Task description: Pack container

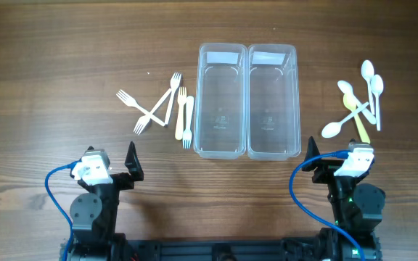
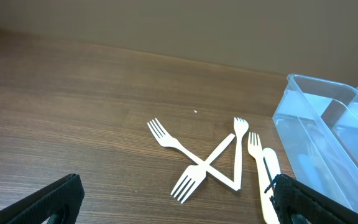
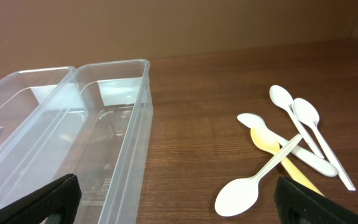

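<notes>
Two clear plastic containers stand side by side at the table's middle, the left one (image 1: 221,101) and the right one (image 1: 273,101), both empty. Several white and cream plastic forks (image 1: 162,110) lie crossed to their left, also in the left wrist view (image 2: 210,165). Several white and yellow plastic spoons (image 1: 358,105) lie piled to the right, also in the right wrist view (image 3: 284,152). My left gripper (image 1: 115,170) is open and empty near the front edge, below the forks. My right gripper (image 1: 336,163) is open and empty, below the spoons.
The wooden table (image 1: 64,65) carries nothing else. Blue cables loop beside each arm base at the front edge. The containers show at the right in the left wrist view (image 2: 328,130) and at the left in the right wrist view (image 3: 73,124).
</notes>
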